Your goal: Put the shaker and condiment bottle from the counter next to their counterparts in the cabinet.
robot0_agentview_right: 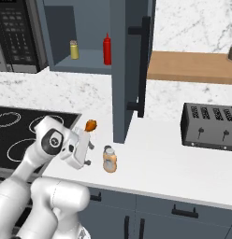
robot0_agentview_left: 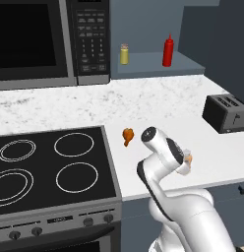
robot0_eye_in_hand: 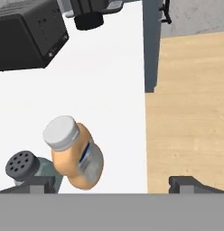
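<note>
The squat orange-tan condiment bottle (robot0_eye_in_hand: 77, 159) with a whitish cap stands on the white counter (robot0_eye_in_hand: 100, 81) near its front edge, also seen in the right base view (robot0_agentview_right: 109, 160). The small grey-blue shaker (robot0_eye_in_hand: 24, 168) with a perforated grey cap stands just behind it. My gripper (robot0_eye_in_hand: 111, 185) is to the left of them, open, nothing held; the bottle lies ahead of the fingertips. In the cabinet (robot0_agentview_right: 87, 63) stand the yellow shaker (robot0_agentview_right: 74, 49) and the red squeeze bottle (robot0_agentview_right: 107, 49), apart from each other.
The cabinet's open door (robot0_agentview_right: 132, 70) juts out over the counter just behind the bottle. A black toaster (robot0_agentview_right: 210, 126) stands to the right. A chicken drumstick (robot0_agentview_right: 90, 125) lies by the stove (robot0_agentview_left: 50, 167). The microwave (robot0_agentview_left: 50, 39) hangs left of the cabinet.
</note>
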